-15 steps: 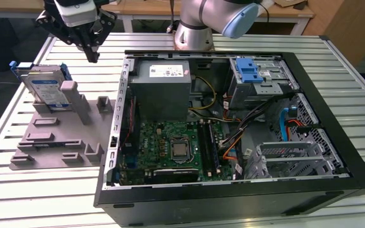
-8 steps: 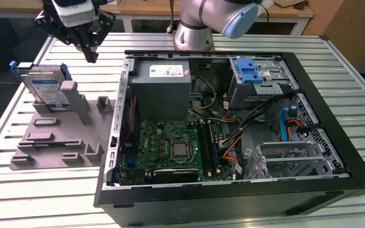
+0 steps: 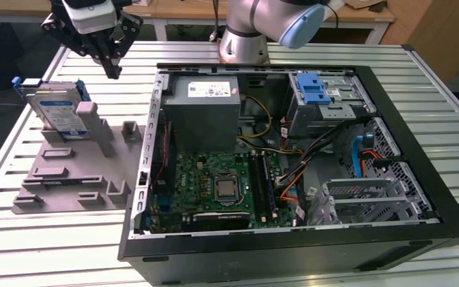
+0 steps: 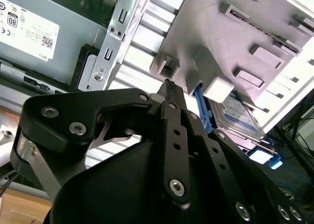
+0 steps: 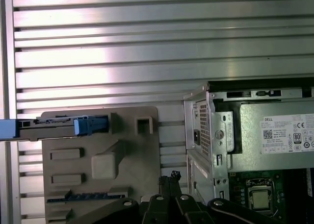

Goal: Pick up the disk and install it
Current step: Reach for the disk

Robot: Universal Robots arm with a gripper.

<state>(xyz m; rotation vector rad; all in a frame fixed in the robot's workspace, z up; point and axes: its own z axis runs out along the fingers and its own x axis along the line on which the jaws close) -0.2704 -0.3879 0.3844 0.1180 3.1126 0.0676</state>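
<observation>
- My gripper hangs in open air over the slatted table. My fingers are pressed together and pinch nothing.
- The disk stands on edge in the grey fixture, at 8 o'clock from my tips in the exterior view, apart from them.
- The disk's upper edge is uncovered.
- The open computer case has its wall at 3 o'clock of the fixture, with a narrow strip of table between.

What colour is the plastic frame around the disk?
Blue. The frame edges the silver disk, and it shows best in the exterior view.
</observation>
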